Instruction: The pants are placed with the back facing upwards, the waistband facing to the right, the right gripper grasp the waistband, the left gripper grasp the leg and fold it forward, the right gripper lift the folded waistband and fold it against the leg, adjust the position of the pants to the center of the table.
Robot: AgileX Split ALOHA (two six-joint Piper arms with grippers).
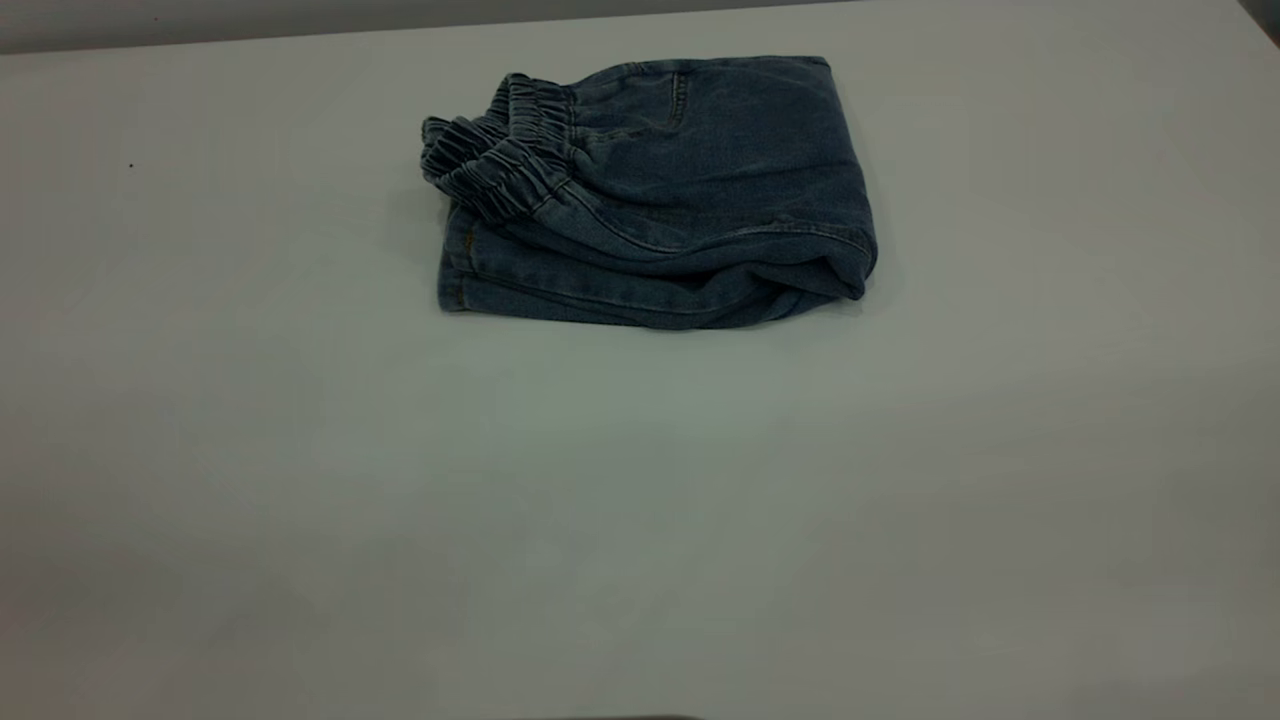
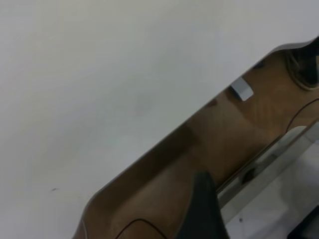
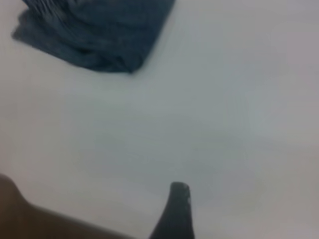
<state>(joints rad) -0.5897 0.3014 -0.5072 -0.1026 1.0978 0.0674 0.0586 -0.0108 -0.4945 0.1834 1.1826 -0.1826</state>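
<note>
The pants lie folded into a compact blue denim bundle on the white table, toward its far side. The puckered waistband rests on top at the bundle's left end. The printed leg is hidden inside the fold. Neither arm shows in the exterior view. In the right wrist view the pants lie far off, and the right gripper hangs open over bare table, showing one dark finger. The left gripper is open beyond the table's edge, holding nothing.
The left wrist view shows the table's edge running across, with brown floor beyond it and a small white block lying on the floor. Bare tabletop surrounds the pants on all sides.
</note>
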